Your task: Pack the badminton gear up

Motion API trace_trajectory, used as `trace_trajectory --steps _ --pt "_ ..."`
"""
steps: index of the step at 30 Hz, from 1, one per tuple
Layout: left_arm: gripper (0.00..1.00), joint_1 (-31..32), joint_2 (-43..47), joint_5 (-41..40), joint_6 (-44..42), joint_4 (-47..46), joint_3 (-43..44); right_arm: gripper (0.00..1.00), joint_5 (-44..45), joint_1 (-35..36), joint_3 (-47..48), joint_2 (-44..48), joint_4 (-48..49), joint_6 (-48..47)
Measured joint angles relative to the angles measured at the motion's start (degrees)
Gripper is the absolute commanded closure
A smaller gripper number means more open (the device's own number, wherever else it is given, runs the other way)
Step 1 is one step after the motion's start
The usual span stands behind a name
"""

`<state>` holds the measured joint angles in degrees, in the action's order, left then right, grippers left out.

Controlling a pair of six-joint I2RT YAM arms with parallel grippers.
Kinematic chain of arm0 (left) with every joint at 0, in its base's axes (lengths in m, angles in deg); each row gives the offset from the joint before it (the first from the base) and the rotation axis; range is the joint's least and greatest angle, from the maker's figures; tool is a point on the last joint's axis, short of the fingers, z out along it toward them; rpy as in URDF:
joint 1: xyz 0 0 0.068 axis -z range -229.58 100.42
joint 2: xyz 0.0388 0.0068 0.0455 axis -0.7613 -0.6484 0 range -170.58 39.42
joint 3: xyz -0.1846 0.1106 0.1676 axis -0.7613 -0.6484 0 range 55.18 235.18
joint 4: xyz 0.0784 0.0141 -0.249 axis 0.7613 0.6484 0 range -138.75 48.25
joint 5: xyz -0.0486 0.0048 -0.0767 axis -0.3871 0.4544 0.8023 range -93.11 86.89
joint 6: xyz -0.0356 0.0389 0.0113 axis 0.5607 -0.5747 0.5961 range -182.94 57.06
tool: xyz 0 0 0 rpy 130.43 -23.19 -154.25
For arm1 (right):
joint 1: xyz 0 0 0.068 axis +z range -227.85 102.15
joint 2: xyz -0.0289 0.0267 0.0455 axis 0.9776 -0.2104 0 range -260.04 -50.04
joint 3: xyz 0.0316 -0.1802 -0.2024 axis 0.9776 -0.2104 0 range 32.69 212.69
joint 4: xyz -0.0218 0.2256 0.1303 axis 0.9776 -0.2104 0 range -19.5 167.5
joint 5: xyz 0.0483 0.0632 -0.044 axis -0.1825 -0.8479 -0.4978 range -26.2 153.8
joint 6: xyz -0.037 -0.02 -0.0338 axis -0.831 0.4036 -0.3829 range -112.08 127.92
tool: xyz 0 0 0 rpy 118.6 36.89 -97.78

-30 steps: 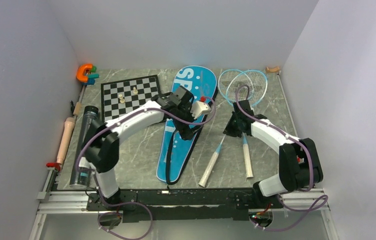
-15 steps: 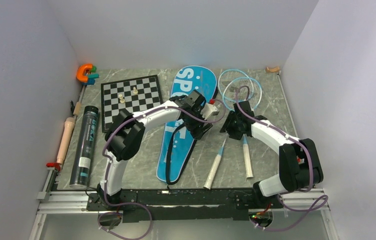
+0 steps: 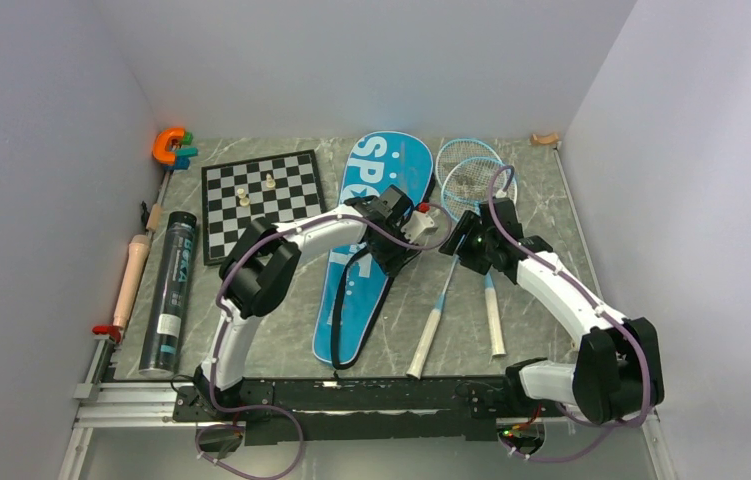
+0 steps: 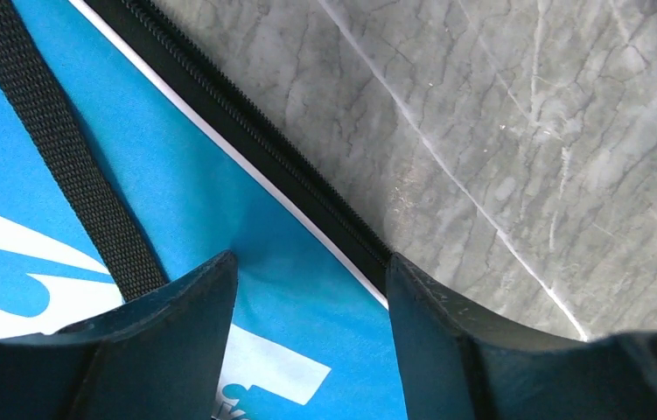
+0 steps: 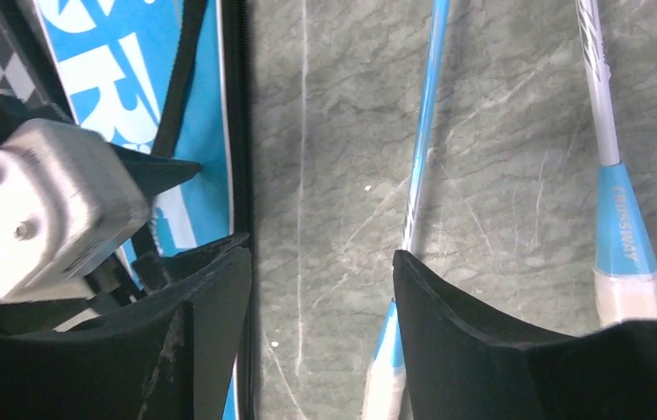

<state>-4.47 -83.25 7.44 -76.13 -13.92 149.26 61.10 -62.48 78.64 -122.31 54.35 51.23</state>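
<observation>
The blue bag (image 3: 381, 170) lettered SPORT lies mid-table. My left gripper (image 3: 413, 232) hovers low over the bag's right edge; in the left wrist view the left gripper (image 4: 307, 271) is open, with blue fabric (image 4: 307, 341) and the black zipper (image 4: 298, 175) between its fingers. Two light-blue rackets (image 3: 471, 172) lie right of the bag, handles toward me. My right gripper (image 3: 461, 240) stands open over bare table beside one racket shaft (image 5: 425, 131), which passes under its right finger (image 5: 434, 297); the second racket (image 5: 622, 236) lies further right. A long black tube (image 3: 169, 290) rests at the left.
A chessboard (image 3: 259, 195) with small pale pieces sits behind the left arm. An orange clamp (image 3: 169, 145) is in the back left corner. A wooden rod (image 3: 131, 275) lies along the left wall. Walls enclose three sides.
The right gripper opened beside a racket shaft. The left arm swung right to the bag's edge, its jaws narrowing.
</observation>
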Motion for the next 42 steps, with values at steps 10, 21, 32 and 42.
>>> trace_trajectory --steps 10,21,32,42 --pt "0.90 0.37 -0.02 -1.88 -1.05 -3.65 -1.55 0.46 -0.87 -0.59 -0.07 2.12 -0.90 0.61" --pt "1.00 0.57 1.49 -3.48 -0.70 -4.57 -3.02 0.51 -1.64 -0.83 -0.70 3.28 -0.96 1.07" --pt "1.00 -8.22 12.98 3.87 3.82 1.51 1.11 0.34 -2.47 -0.79 -1.51 -0.20 2.05 2.84" --pt "0.60 -12.15 20.70 11.76 6.25 1.38 1.90 0.36 -3.58 3.69 3.02 -13.38 7.93 4.87"
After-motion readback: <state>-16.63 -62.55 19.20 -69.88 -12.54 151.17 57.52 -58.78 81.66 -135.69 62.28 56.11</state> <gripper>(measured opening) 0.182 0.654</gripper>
